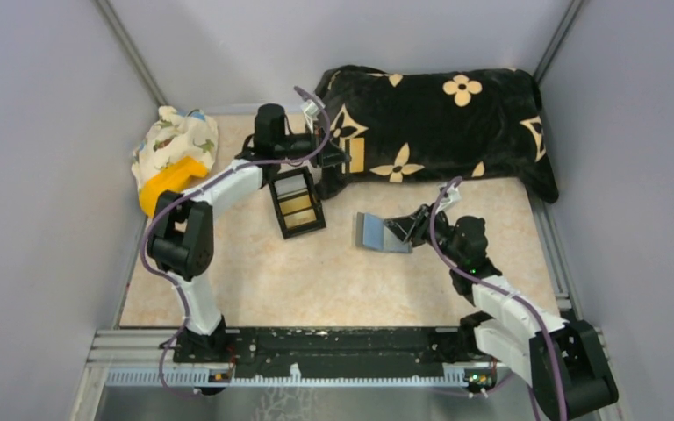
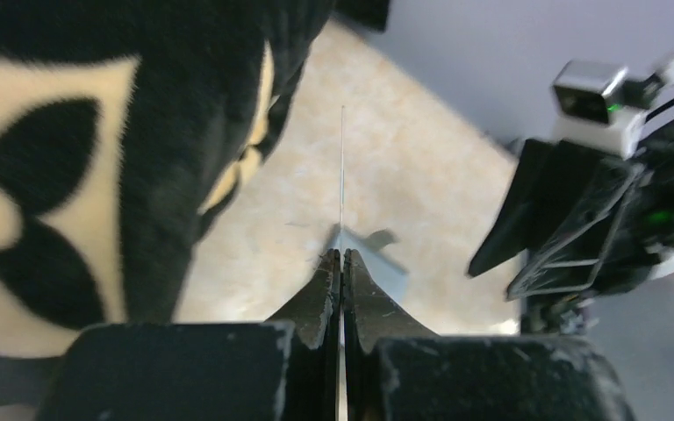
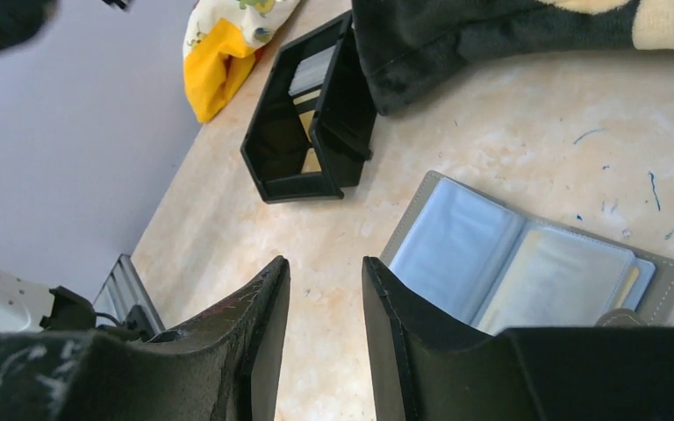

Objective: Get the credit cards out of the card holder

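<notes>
The card holder (image 1: 379, 232) lies open on the table, grey outside, light-blue sleeves inside. It also shows in the right wrist view (image 3: 456, 246) and, small, in the left wrist view (image 2: 384, 263). My right gripper (image 1: 404, 230) (image 3: 325, 263) is open and empty, above the holder's right end. My left gripper (image 1: 333, 160) (image 2: 342, 254) is shut on a thin credit card (image 2: 342, 175), seen edge-on. It holds the card up by the black pillow, beside the black box's far end. A pale yellow card inside the sleeves can be made out.
A black box (image 1: 297, 203) (image 3: 307, 132) with gold and silvery compartments stands left of the holder. A black pillow with cream flowers (image 1: 439, 123) fills the back right. A patterned cloth with a yellow piece (image 1: 171, 162) lies at the back left. Grey walls enclose the table.
</notes>
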Available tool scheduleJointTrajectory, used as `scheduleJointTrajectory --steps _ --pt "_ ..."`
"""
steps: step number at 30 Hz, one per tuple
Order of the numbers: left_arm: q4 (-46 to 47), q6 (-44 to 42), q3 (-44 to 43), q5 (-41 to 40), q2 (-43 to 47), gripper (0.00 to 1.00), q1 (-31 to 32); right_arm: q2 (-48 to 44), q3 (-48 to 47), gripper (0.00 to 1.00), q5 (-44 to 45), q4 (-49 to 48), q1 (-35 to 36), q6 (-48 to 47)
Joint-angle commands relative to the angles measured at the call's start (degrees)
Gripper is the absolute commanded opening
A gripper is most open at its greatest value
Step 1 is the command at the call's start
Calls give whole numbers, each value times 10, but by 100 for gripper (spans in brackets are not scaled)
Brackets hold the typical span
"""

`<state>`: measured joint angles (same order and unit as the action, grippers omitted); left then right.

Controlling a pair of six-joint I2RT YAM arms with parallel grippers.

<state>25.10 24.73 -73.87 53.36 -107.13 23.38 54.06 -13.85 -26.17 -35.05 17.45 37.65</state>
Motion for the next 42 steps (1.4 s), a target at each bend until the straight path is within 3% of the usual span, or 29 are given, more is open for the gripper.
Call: scheduleJointTrajectory --steps 1,4,9,12,20,25,33,42 --pt "-354 -316 -120 -8 -5 0 -21 -2 9 37 4 1 -3 -19" --pt "-487 -411 -216 5 -40 0 -44 9 12 36 4 10 -2 -33" --pt "-748 -578 -399 -82 -122 0 -57 38 18 35 5 0 -3 -39" --pt "-823 -641 -439 -122 -139 0 -59 73 20 35 1 -17 -2 -36" --pt "-891 -703 -414 -139 -93 0 -59 165 11 34 -2 -42 -2 -35" --pt "-898 -699 -385 -211 -59 0 -56 205 10 34 -9 -69 -2 -29" --pt "-873 -717 -294 -288 -32 0 -29 210 22 34 -8 -81 -2 -26" --pt "-875 -737 -281 -317 -65 0 -22 227 23 33 -8 -91 -3 -26"
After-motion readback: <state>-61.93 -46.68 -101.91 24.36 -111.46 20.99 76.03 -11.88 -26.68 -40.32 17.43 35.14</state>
